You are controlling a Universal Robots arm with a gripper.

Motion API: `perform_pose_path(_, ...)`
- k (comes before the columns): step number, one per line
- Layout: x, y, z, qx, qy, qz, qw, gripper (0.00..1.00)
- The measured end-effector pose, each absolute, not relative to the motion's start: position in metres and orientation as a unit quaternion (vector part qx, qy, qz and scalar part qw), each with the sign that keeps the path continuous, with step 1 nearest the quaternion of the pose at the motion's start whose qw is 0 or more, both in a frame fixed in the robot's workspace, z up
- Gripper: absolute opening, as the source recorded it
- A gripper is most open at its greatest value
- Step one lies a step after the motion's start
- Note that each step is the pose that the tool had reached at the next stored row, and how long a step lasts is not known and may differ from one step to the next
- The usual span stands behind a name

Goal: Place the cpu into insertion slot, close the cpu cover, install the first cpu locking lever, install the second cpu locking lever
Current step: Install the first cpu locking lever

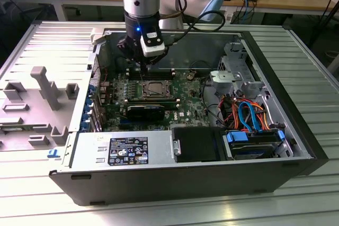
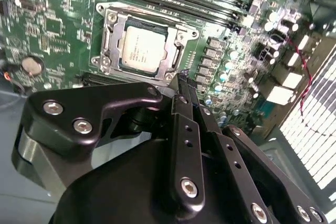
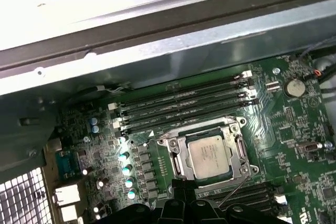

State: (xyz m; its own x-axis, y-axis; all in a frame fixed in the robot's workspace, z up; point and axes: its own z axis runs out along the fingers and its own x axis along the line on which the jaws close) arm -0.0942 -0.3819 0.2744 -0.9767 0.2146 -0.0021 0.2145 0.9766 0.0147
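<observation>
Silver-grey cpu [image 3: 206, 154] sits in the insertion slot [image 3: 179, 164], cpu cover [image 3: 210, 130] down; we judge both levers unfinished, our claw [image 2: 185, 83] pinched narrow, empty.

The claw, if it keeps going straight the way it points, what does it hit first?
Likely the claw meets the near edge of the cpu cover framing the cpu, or the green board just beside it; depth is unclear in the second wrist view.

The picture's edge cuts off the hand [image 3: 186, 203].
</observation>
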Motion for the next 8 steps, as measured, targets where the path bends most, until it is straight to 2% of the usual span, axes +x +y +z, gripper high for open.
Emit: perform_pose_path(8,-0.0942,-0.3819,0.2744,0.084,0.996,0.007,0.002,0.11)
